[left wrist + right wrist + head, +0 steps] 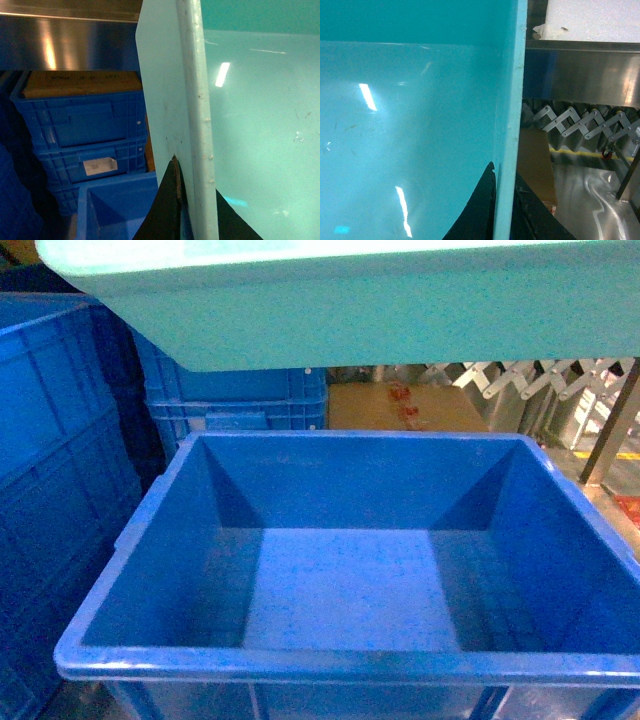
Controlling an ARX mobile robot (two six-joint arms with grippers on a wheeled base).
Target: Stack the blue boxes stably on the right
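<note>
A light turquoise blue box (pixel 400 310) hangs in the air across the top of the head view, held at both ends. My left gripper (pixel 197 210) is shut on its left wall, one black finger (pixel 167 210) outside and the other inside the blue box (pixel 260 125). My right gripper (pixel 504 210) is shut on the right wall of the blue box (pixel 410 125) in the same way. Neither gripper shows in the head view. Directly below stands a large, deeper-blue smooth tub (pixel 330 665), empty, with sloped walls.
Royal-blue ribbed crates are stacked at the left (pixel 50 460) and behind the tub (pixel 240 400). A cardboard box (pixel 400 405) sits at the back. A grey folding barrier (pixel 540 375) and a metal post (pixel 610 425) stand at the right. A steel shelf (pixel 70 45) runs overhead.
</note>
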